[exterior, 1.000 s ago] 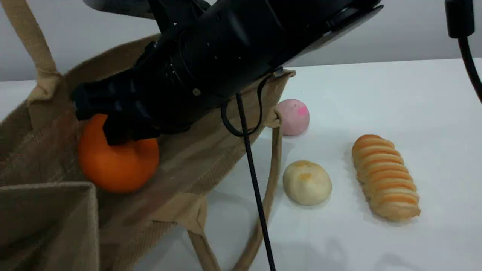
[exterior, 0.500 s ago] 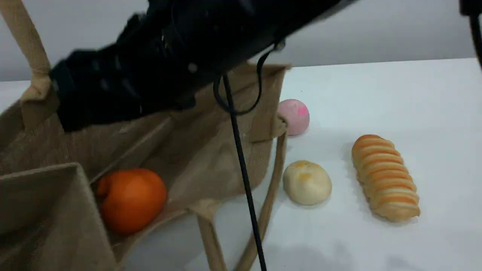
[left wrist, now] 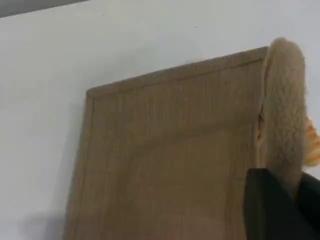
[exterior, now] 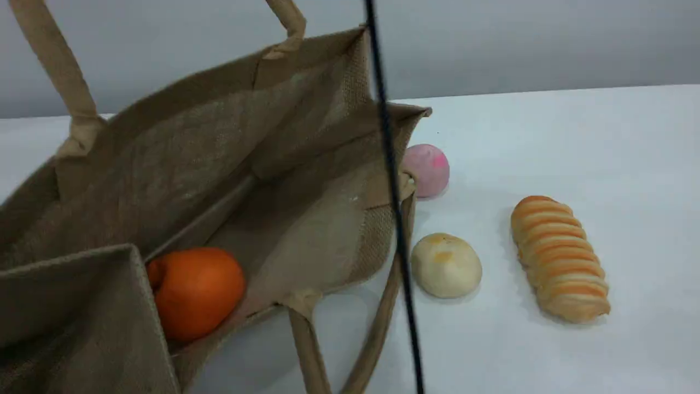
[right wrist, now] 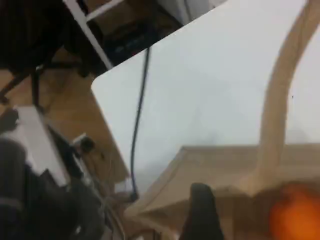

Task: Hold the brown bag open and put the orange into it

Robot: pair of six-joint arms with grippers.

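The brown bag (exterior: 180, 158) stands open on the white table, its mouth toward the scene camera and one handle (exterior: 60, 71) pulled up. The orange (exterior: 194, 290) lies loose on the bag's floor, touched by no gripper. Neither arm shows in the scene view. In the left wrist view my left gripper (left wrist: 290, 200) is shut on the bag's beige handle (left wrist: 285, 110), above the bag's side panel (left wrist: 170, 165). In the blurred right wrist view one dark fingertip (right wrist: 200, 215) hovers above the bag's rim (right wrist: 220, 155), holding nothing, with the orange (right wrist: 297, 215) below it.
To the right of the bag lie a pale pink ball (exterior: 427, 169), a cream bun (exterior: 445, 265) and a striped bread loaf (exterior: 558, 257). A black cable (exterior: 391, 191) hangs down in front of the bag's right side. The bag's lower handle (exterior: 377, 328) loops onto the table.
The right gripper let go of the orange, which dropped to the bag's floor. The right arm then rose out of the scene view. The bag's far wall stands about as high as before.
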